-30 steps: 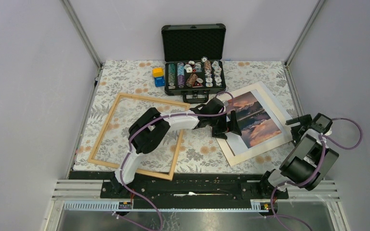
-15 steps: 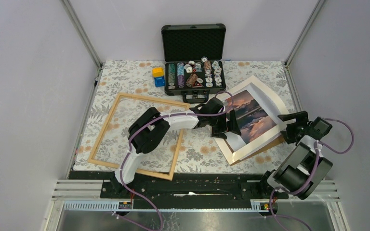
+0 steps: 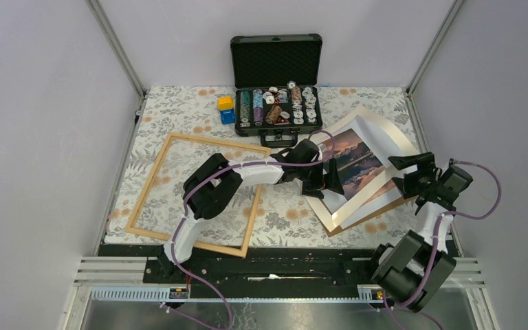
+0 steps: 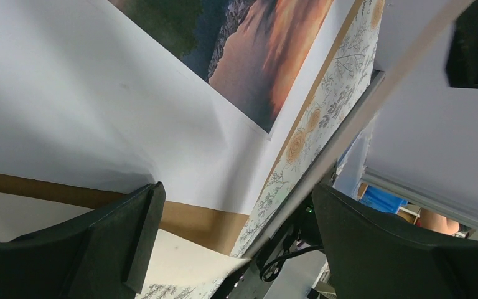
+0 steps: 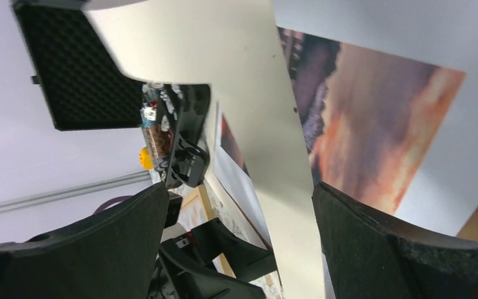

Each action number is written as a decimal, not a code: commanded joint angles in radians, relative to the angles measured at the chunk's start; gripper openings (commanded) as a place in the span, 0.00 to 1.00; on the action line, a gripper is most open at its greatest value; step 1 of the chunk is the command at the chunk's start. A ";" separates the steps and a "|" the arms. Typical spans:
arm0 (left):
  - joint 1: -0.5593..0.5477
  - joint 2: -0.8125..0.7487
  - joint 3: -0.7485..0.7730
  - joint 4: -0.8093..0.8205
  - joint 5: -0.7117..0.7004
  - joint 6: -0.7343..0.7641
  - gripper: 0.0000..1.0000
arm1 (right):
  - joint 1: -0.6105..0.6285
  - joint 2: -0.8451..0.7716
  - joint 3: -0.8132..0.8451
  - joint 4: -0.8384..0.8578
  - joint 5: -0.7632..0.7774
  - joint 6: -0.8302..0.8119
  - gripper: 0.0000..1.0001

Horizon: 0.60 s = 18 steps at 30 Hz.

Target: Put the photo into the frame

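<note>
The photo (image 3: 357,165), a sunset print with a white border, lies right of centre flat on its backing. A cream sheet (image 3: 385,127) rises along its outer edge, and a brown backing (image 3: 368,218) shows beneath. My right gripper (image 3: 404,173) is open at the cream sheet's raised right edge. In the right wrist view the cream sheet (image 5: 267,124) passes between its spread jaws (image 5: 239,190), with the photo (image 5: 373,124) behind. My left gripper (image 3: 322,187) stands open over the photo's near-left edge (image 4: 255,50). The light wood frame (image 3: 213,141) lies flat to the left, under the left arm.
An open black case (image 3: 275,103) of poker chips stands at the back, with a yellow and a blue cube (image 3: 226,108) beside it. Enclosure walls and metal posts close in both sides. The floral cloth's right edge (image 3: 416,130) runs just beyond the photo.
My right arm swung in from the right to the photo's right edge. That side of the cream sheet has risen and the brown backing now shows. The left arm has not moved.
</note>
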<state>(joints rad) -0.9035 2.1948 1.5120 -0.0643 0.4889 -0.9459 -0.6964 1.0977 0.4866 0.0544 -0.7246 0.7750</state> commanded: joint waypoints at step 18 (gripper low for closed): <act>0.010 0.025 -0.025 -0.053 -0.034 0.053 0.99 | 0.008 -0.112 0.096 0.053 0.025 0.019 0.91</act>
<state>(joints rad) -0.9028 2.1948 1.5112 -0.0593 0.4980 -0.9386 -0.6952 1.0229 0.5579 0.1638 -0.7731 0.8707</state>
